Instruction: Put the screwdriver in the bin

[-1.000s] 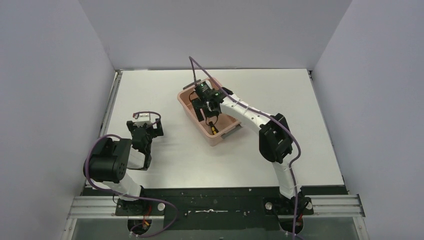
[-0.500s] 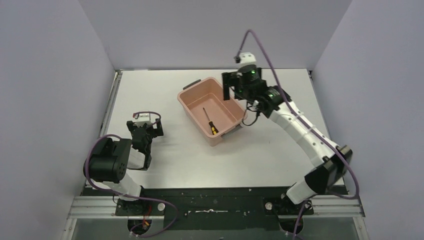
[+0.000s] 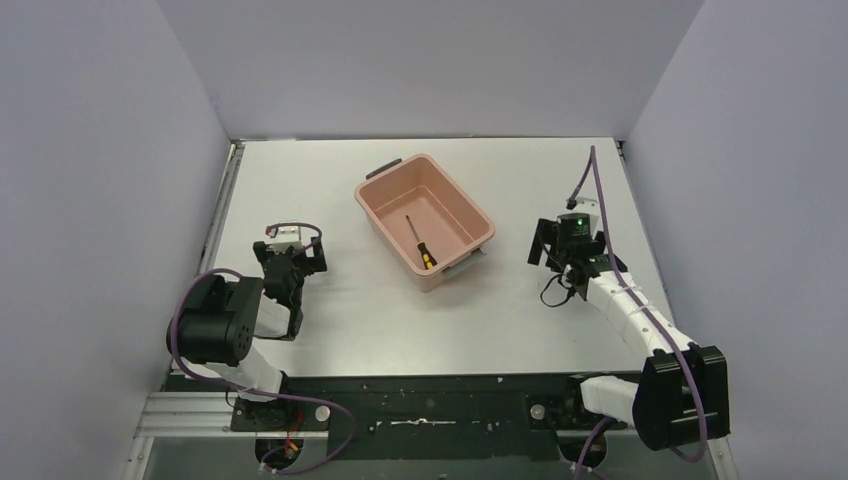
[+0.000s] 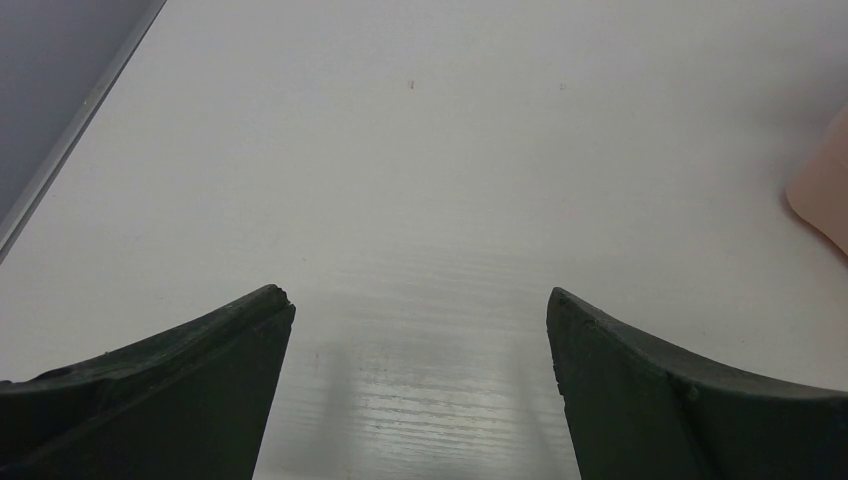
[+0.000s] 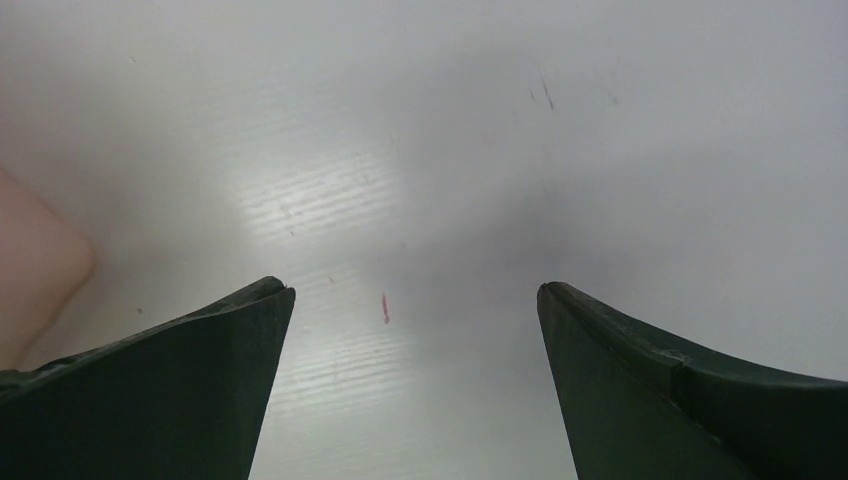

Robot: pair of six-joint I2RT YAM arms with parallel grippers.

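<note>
Top external: white table [image 3: 420,320]; pink bin [image 3: 462,197] mid-far, screwdriver [image 3: 420,245] lying on its floor, handle nearer; L gripper [image 4: 418,296] near-left, R gripper [image 5: 416,289] right of bin, both w/ jaws spread wide, empty; wrist cams catch only a blurred bin corner.

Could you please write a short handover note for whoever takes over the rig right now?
Left gripper: open, empty, low over the table, left of the bin.
Right gripper: open, empty, over the table to the right of the bin.
Screwdriver: lying flat on the bin's floor, yellow-and-black handle toward the near end.
Done: the screwdriver is in the bin and neither gripper touches it.
Left: nothing of the task itself, as far as I can see; perhaps just park the arms.
</note>
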